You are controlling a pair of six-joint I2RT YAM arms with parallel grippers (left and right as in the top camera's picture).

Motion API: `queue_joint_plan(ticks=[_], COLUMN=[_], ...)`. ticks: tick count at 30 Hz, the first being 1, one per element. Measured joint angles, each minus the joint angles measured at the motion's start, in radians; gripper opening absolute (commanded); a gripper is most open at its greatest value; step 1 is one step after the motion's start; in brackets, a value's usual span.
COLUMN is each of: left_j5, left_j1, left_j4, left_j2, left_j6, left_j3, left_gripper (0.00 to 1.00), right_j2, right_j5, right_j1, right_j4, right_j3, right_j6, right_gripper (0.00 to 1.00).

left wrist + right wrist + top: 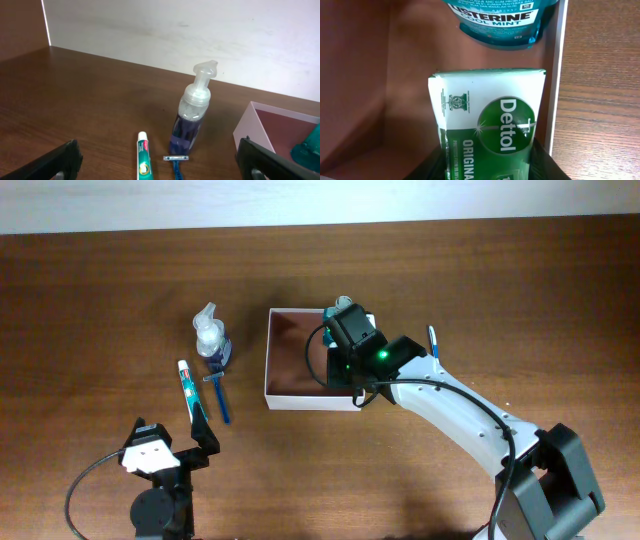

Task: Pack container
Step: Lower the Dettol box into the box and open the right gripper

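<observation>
We find the left gripper (172,436) nearest, jaws wide apart and empty. Toothpaste (190,392), razor (218,396) and pump bottle (208,333) sit at nine o'clock of the container (300,399), mid-table. We judge the container to be light, stiff cardboard, best gripped by a wall rim. Inside it, the right gripper (490,172) clamps a soap pack (487,120). A mouthwash bottle (495,22) crowds the one o'clock corner.

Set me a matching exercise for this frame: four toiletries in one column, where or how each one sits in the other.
1 Dettol pack
2 mouthwash bottle
3 toothpaste tube
4 pump bottle

A standing upright on the table
B lying flat on the table
C gripped by the right gripper
D inside the container, not gripped

Pairs: 1-C, 2-D, 3-B, 4-A
</observation>
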Motion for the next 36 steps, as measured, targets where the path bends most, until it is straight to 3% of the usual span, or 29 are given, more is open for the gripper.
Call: queue_joint_plan(ticks=[6, 21, 29, 36], left_j5=[0.0, 0.0, 0.0, 0.0], left_j1=[0.0, 0.0, 0.0, 0.0], left_j4=[0.0, 0.0, 0.0, 0.0], left_j2=[0.0, 0.0, 0.0, 0.0], left_j6=[0.0, 0.0, 0.0, 0.0], left_j3=[0.0, 0.0, 0.0, 0.0], left_gripper=[0.99, 0.99, 0.99, 0.99], right_j2=[0.0, 0.0, -0.054, -0.132], right_j5=[-0.001, -0.001, 0.085, 0.281], right_j1=[0.0, 0.0, -0.012, -0.096], right_j4=[0.0, -0.032, -0.27, -0.436], right_j3=[0.0, 0.003, 0.1, 0.123], right_j6=[-0.001, -0.006, -0.063, -0.088], right_gripper=[0.42, 0.45, 0.45, 0.71])
